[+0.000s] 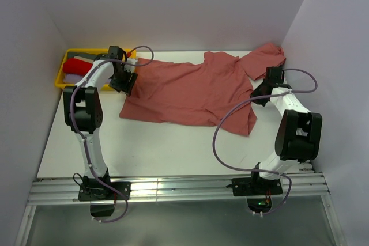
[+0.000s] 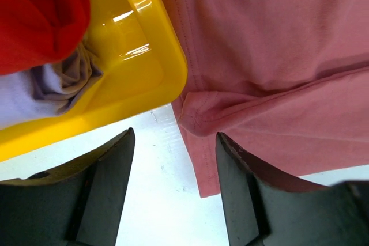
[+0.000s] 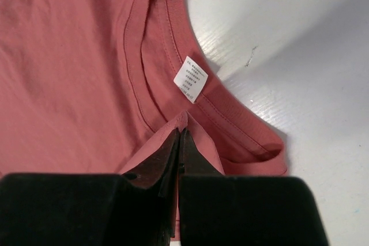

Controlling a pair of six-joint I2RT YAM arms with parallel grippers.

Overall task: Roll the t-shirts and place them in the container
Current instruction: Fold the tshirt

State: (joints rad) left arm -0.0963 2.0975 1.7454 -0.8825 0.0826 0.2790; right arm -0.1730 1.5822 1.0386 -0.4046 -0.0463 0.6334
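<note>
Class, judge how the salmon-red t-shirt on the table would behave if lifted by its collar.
Probably floppy: the salmon-red t-shirt puckers where the right gripper pinches it. Likely to drape and drag, not lift flat: it lies wrinkled across the table.

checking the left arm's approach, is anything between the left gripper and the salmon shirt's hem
Nothing visible does. The open left gripper is still above the salmon shirt hem, which lies below its fingers. The yellow tray is beside the hem, not across it. The right gripper is shut on the collar.
</note>
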